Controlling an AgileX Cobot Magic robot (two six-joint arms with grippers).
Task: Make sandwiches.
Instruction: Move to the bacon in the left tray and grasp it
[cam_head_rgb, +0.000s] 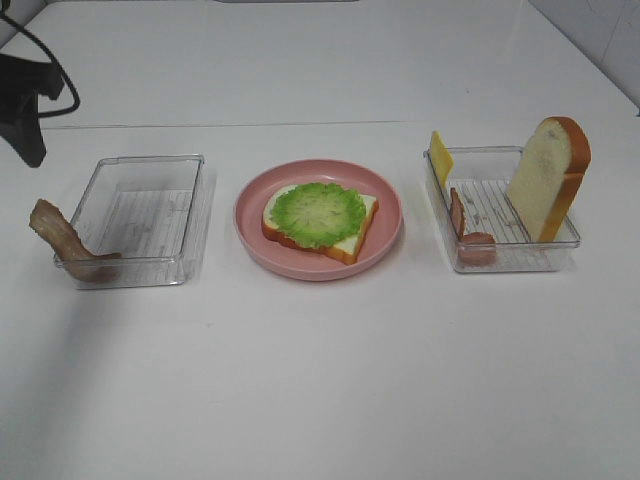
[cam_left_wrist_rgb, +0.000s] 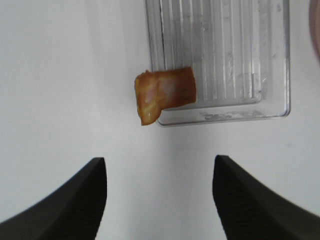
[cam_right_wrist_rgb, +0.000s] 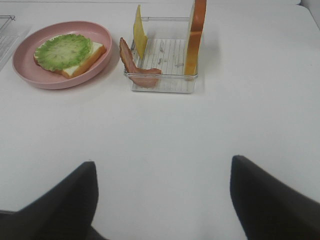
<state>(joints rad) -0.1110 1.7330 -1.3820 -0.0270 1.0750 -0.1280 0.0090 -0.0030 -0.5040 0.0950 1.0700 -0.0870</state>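
A bread slice (cam_head_rgb: 350, 238) topped with a green lettuce leaf (cam_head_rgb: 318, 214) lies on the pink plate (cam_head_rgb: 258, 240); the right wrist view shows the leaf (cam_right_wrist_rgb: 63, 50) too. One bacon strip (cam_head_rgb: 60, 238) hangs over the front left corner of the left clear tray (cam_head_rgb: 140, 215). My left gripper (cam_left_wrist_rgb: 160, 160) is open and empty, above the table just short of that bacon (cam_left_wrist_rgb: 165, 95). The right clear tray (cam_head_rgb: 500, 215) holds an upright bread slice (cam_head_rgb: 545, 175), a yellow cheese slice (cam_head_rgb: 440, 158) and a bacon strip (cam_head_rgb: 462, 225). My right gripper (cam_right_wrist_rgb: 163, 162) is open and empty, well in front of that tray (cam_right_wrist_rgb: 162, 62).
My left arm (cam_head_rgb: 22, 105) shows dark at the far left edge of the exterior view, with a cable above it. A seam in the white table (cam_head_rgb: 320, 380) runs behind the trays. A tiled wall stands at the far right corner.
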